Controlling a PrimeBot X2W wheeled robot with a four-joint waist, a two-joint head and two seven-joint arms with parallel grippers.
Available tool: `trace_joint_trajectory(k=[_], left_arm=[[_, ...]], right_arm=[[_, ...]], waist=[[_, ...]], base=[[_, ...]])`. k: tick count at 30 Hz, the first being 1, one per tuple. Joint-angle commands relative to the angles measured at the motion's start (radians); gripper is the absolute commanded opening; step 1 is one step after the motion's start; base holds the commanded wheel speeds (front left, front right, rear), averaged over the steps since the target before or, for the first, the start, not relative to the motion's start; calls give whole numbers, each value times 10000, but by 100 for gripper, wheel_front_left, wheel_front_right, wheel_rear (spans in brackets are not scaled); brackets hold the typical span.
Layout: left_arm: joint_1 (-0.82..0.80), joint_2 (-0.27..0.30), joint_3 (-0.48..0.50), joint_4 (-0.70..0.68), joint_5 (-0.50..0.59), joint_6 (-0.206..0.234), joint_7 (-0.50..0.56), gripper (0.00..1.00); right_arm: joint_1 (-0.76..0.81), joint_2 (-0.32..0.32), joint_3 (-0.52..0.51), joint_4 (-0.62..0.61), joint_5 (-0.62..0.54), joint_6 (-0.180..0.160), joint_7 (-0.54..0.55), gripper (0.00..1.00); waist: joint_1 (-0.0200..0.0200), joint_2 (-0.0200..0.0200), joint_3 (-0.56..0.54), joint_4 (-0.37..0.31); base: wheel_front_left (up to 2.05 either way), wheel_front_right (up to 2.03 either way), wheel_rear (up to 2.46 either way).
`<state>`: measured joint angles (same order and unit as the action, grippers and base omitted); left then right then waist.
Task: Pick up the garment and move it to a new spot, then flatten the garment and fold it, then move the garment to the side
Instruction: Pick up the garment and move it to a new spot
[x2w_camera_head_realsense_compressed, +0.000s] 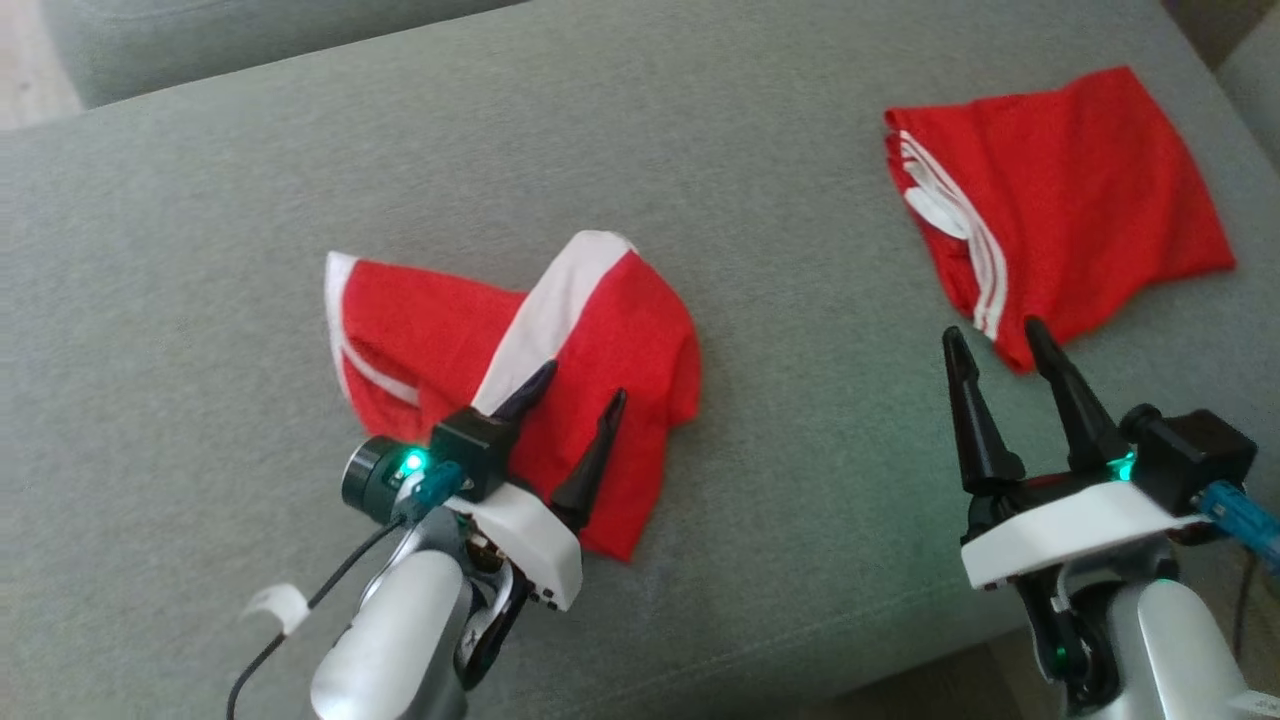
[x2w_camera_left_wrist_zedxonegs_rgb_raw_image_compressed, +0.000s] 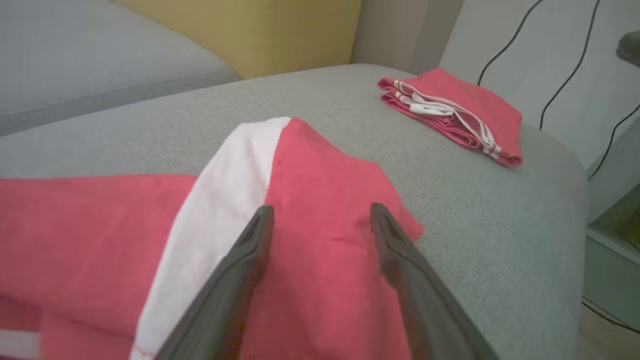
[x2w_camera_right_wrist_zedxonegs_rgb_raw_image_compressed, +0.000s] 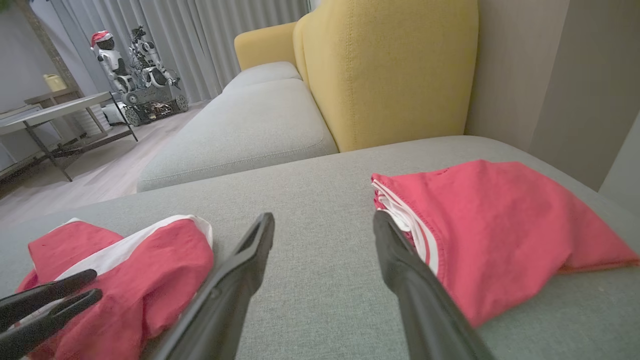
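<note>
Count: 2 red garments and 2 grippers, all on or over one grey-green fabric cushion (x2w_camera_head_realsense_compressed: 200, 250) (x2w_camera_left_wrist_zedxonegs_rgb_raw_image_compressed: 500, 215) (x2w_camera_right_wrist_zedxonegs_rgb_raw_image_compressed: 320, 170).

Garment 1 is the crumpled red cloth garment with a broad white band (x2w_camera_head_realsense_compressed: 620, 320) (x2w_camera_left_wrist_zedxonegs_rgb_raw_image_compressed: 320, 200) (x2w_camera_right_wrist_zedxonegs_rgb_raw_image_compressed: 150, 270). It sits mid-cushion toward the near edge, bunched, with the band running diagonally over the top.

Garment 2 is the folded red cloth garment with thin white stripes (x2w_camera_head_realsense_compressed: 1080, 190) (x2w_camera_left_wrist_zedxonegs_rgb_raw_image_compressed: 460, 112) (x2w_camera_right_wrist_zedxonegs_rgb_raw_image_compressed: 500, 225). It lies flat at the cushion's far right corner, well apart from garment 1, striped edge facing the cushion's centre.

Left gripper (x2w_camera_head_realsense_compressed: 584, 380) (x2w_camera_left_wrist_zedxonegs_rgb_raw_image_compressed: 321, 209) (x2w_camera_right_wrist_zedxonegs_rgb_raw_image_compressed: 95, 284): fingers spread with nothing pinched, over garment 1's near right part. Can't tell whether it touches the cloth.

Right gripper (x2w_camera_head_realsense_compressed: 993, 330) (x2w_camera_right_wrist_zedxonegs_rgb_raw_image_compressed: 322, 216): fingers spread and empty, over bare cushion near the right end. Its tips are just beside garment 2's near corner; touching or not, can't tell.

Green lights lit: 2, one on the left wrist (x2w_camera_head_realsense_compressed: 412, 462) and one on the right wrist (x2w_camera_head_realsense_compressed: 1127, 468).

Beyond the cushion's far edge:
- 1 yellow upholstered backrest (x2w_camera_right_wrist_zedxonegs_rgb_raw_image_compressed: 390, 70)
- 1 pale grey sofa seat (x2w_camera_right_wrist_zedxonegs_rgb_raw_image_compressed: 240, 130)

Past the cushion's right end, 3 thin black cables (x2w_camera_left_wrist_zedxonegs_rgb_raw_image_compressed: 565, 75) hang on the wall.

Far past its left end:
- 2 white robot figures (x2w_camera_right_wrist_zedxonegs_rgb_raw_image_compressed: 107, 55), one in a red cap
- 1 metal-legged table (x2w_camera_right_wrist_zedxonegs_rgb_raw_image_compressed: 50, 112)
</note>
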<state>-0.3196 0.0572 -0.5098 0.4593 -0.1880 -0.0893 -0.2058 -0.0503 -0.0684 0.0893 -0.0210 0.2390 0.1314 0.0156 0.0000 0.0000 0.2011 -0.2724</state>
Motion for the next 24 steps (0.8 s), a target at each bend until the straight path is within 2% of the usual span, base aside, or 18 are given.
trace_joint_trajectory(k=[1, 7, 15, 19, 24], left_arm=[[-460, -3, 246, -363, -130, 11, -216, 100], [-186, -24, 592, -1359, -293, 478, -529, 100], [604, 327, 2019, -2940, -340, 1230, -556, 100], [1119, 632, 2773, -3282, -367, 1402, -557, 100], [1783, 977, 3447, -3400, -457, 1418, -558, 100]], right_arm=[[-252, 23, 169, -317, -30, -7, -134, 100], [-177, 3, -25, -357, -148, -7, -76, 100], [84, -19, -142, -412, -178, -7, 110, 100], [222, -19, -188, -445, -239, -7, 194, 100], [394, -19, -259, -499, -326, -7, 292, 100]], waist=[[0, 0, -105, 274], [0, 0, -507, 1155], [0, 0, -1060, 2294], [0, 0, -1305, 2691], [0, 0, -1551, 2967]], base=[[0, 0, 0], [0, 0, 0], [0, 0, 0], [0, 0, 0], [0, 0, 0]])
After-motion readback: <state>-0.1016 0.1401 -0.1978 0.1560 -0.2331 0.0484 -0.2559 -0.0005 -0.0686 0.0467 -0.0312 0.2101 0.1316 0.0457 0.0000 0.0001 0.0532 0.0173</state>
